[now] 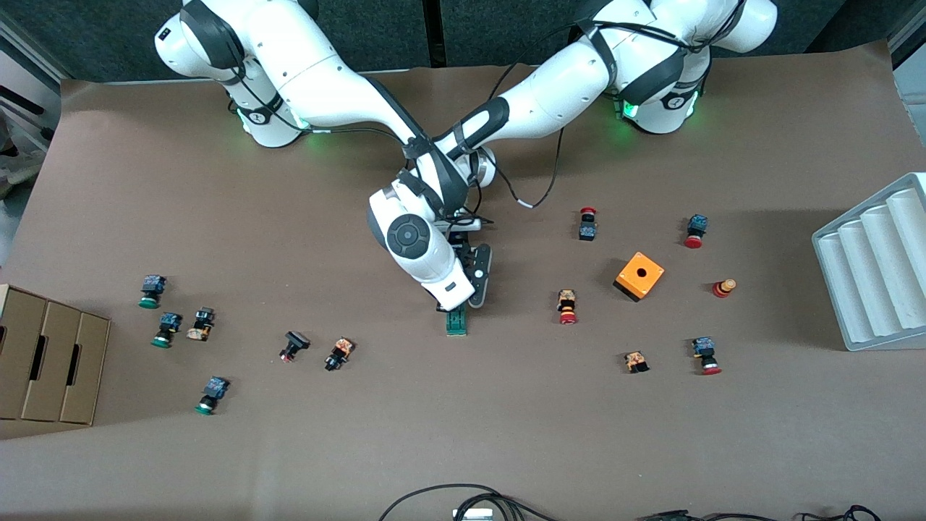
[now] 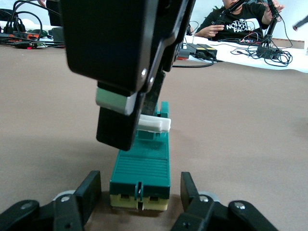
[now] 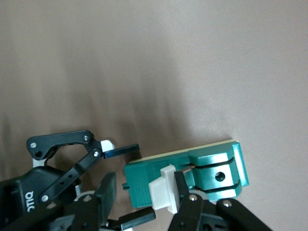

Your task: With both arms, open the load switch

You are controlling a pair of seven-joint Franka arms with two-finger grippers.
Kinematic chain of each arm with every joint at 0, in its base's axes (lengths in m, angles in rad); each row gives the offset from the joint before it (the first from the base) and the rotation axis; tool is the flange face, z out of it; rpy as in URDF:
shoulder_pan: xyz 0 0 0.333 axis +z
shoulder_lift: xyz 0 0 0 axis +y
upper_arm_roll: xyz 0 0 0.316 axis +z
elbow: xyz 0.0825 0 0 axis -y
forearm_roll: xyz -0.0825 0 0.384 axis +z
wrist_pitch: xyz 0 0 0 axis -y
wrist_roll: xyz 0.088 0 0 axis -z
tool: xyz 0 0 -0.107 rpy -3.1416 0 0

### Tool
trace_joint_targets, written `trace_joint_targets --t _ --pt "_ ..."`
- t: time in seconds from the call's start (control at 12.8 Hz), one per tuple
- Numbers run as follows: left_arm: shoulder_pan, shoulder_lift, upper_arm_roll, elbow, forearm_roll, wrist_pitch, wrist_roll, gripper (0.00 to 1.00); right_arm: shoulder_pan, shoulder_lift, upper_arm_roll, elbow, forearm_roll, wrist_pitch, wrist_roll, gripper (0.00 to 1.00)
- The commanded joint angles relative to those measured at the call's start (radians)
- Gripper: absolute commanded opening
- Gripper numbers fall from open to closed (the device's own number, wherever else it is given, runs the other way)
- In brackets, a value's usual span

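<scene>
Load switch lying on worktop; left end effector clamping its end, right end effector pinching white slider. Red push button and orange box sitting toward left arm's end.

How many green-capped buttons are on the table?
3, all at the right arm's end: farthest button, middle button, nearest button. Others may be hidden.

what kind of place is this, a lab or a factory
Likely a robotics lab bench: two white arms work at a table under brown paper, strewn with push buttons and a green load switch. A seated person and loose cables show past it.
</scene>
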Motion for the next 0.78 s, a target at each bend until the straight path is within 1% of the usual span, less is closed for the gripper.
trace_joint_targets --t 0.0,0.71 --pt "-0.012 0.007 0.008 -0.003 0.008 -0.011 -0.016 0.75 0.012 -0.021 -0.003 -0.037 0.021 -0.01 0.004 0.55" --pt "-0.012 0.007 0.008 -0.003 0.008 -0.011 -0.016 0.75 0.012 -0.013 -0.003 -0.039 0.02 -0.002 0.003 0.55"
